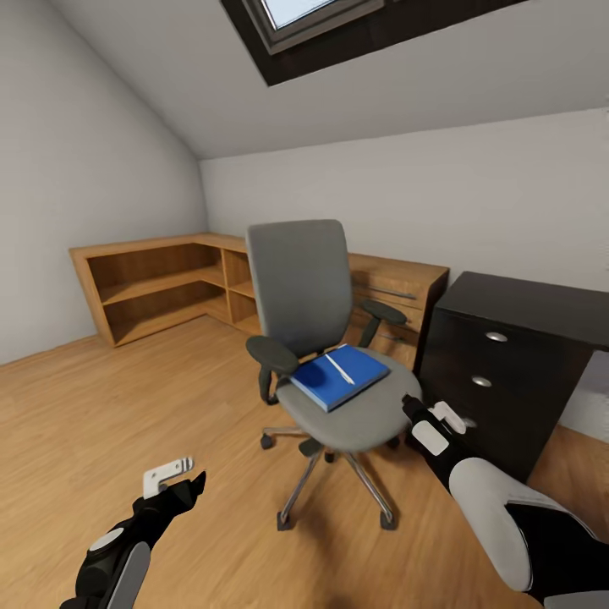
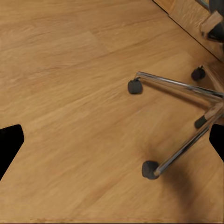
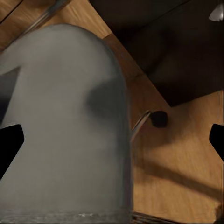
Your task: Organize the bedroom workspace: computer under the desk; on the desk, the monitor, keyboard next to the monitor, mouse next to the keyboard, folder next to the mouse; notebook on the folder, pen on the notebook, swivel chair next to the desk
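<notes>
The grey swivel chair [image 1: 304, 296] stands mid-floor, facing me. On its seat lies the blue folder [image 1: 326, 385] with the whitish pen [image 1: 339, 369] across it. The black desk [image 1: 507, 372], with silver-knobbed drawers, is at the right. My right gripper [image 1: 430, 414] hovers open at the seat's right edge; in the right wrist view the grey seat [image 3: 60, 121] lies below the gripper [image 3: 112, 144]. My left gripper [image 1: 182, 480] is open, low over the floor left of the chair's chrome base [image 2: 182, 84]. The notebook, computer, monitor, keyboard and mouse are out of view.
Low wooden shelving [image 1: 161, 283] runs along the left and back walls, and a wooden dresser [image 1: 397, 292] stands behind the chair. Wooden floor [image 1: 110, 397] stretches open at the left. Black castors [image 2: 150, 169] sit at the ends of the chair's legs.
</notes>
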